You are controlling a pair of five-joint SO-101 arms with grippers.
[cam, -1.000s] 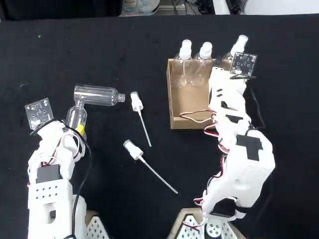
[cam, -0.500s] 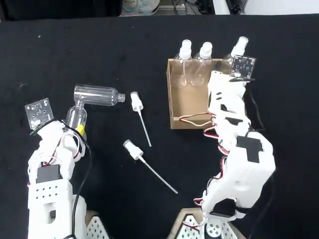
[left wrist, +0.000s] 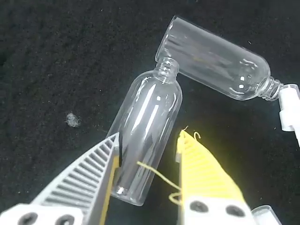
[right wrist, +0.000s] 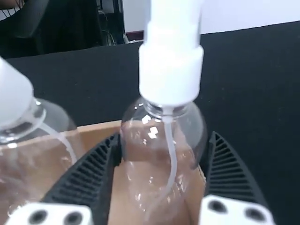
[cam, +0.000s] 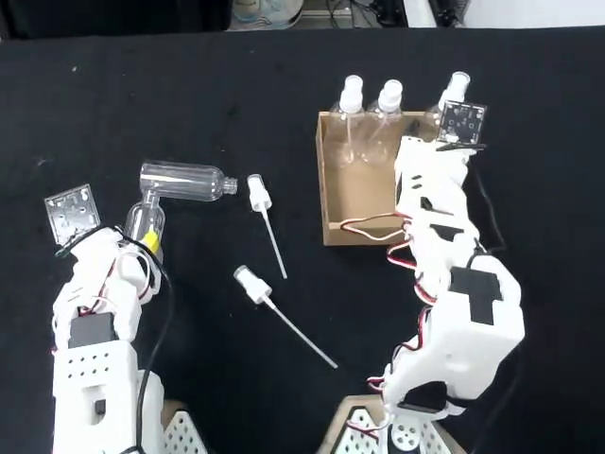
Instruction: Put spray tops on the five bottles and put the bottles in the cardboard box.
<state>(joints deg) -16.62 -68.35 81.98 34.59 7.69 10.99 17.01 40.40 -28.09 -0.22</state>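
1. The left gripper [left wrist: 149, 140] is released. Its grey finger and yellow finger [left wrist: 197, 173] straddle a clear, capless plastic bottle [left wrist: 152, 108] lying on the black table [cam: 189, 85]. The grey pad touches the bottle, and a thin gap shows on the yellow side.
2. Beyond the fingertips, this bottle's open neck touches the side of a second clear capless bottle [left wrist: 215, 63], which lies crosswise.
3. The right gripper [right wrist: 164, 140] is part open around a clear bottle with a white spray top [right wrist: 161, 154]. One black finger stands beside each flank, just below the bottle's shoulder, at the far corner of the brown cardboard box [cam: 328, 189].
4. Beside these fingers, two capped bottles [cam: 352, 118] stand inside the box against its far wall.
5. Two loose white spray tops with long tubes [cam: 258, 194] lie on the table between the grippers.
6. The marks on the square board [cam: 463, 121] above the right fingers are too small to read.
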